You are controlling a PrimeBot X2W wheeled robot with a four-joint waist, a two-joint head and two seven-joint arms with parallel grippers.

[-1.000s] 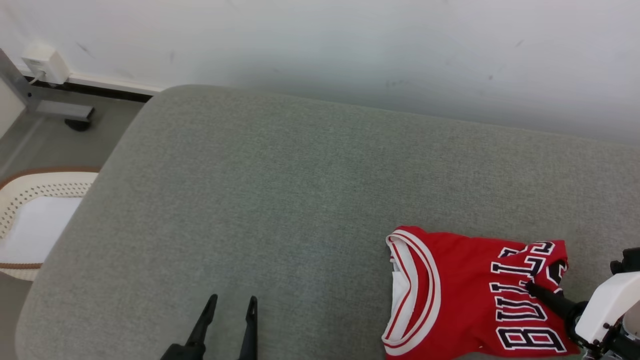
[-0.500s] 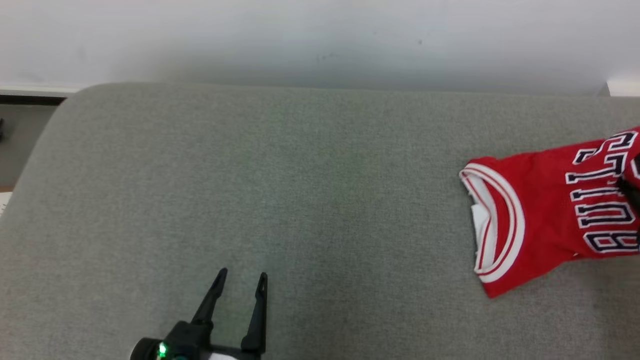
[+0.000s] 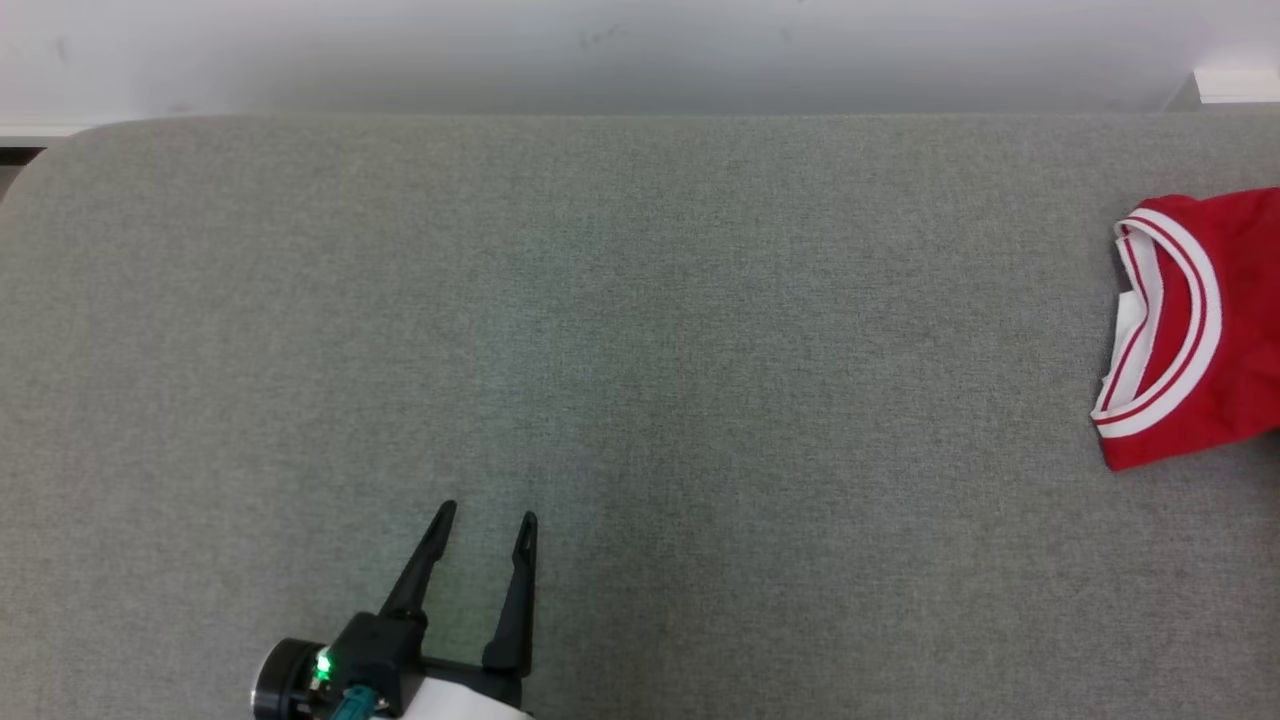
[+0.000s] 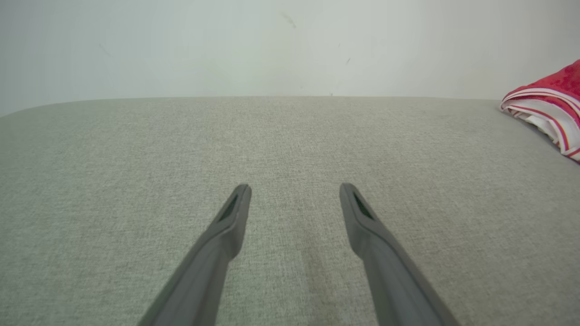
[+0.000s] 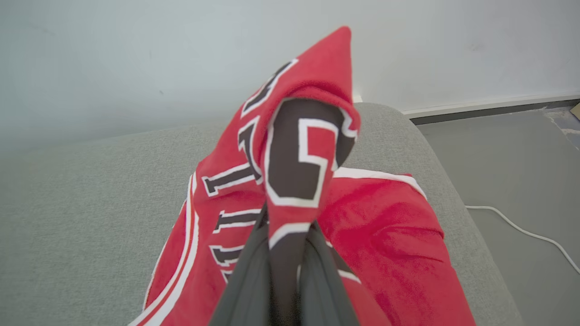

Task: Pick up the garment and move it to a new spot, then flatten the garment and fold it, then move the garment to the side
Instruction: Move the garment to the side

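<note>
Where the right gripper (image 5: pixel 284 267) comes up in its own wrist view, the two dark fingers are pressed together on a fold of the red jersey (image 5: pixel 389 240). The cloth is bunched and draped over the fingertips, with black, white-edged lettering on show. Head view: the jersey (image 3: pixel 1195 330) sits at the far right edge of the grey upholstered surface (image 3: pixel 640 300), its white-and-red striped trim facing left and the rest cut off by the frame. The left gripper (image 3: pixel 487 511) is at lower left, fingers spread wide with nothing between them, well apart from the jersey. A white cable (image 5: pixel 521 228) lies on the floor beside the surface.
</note>
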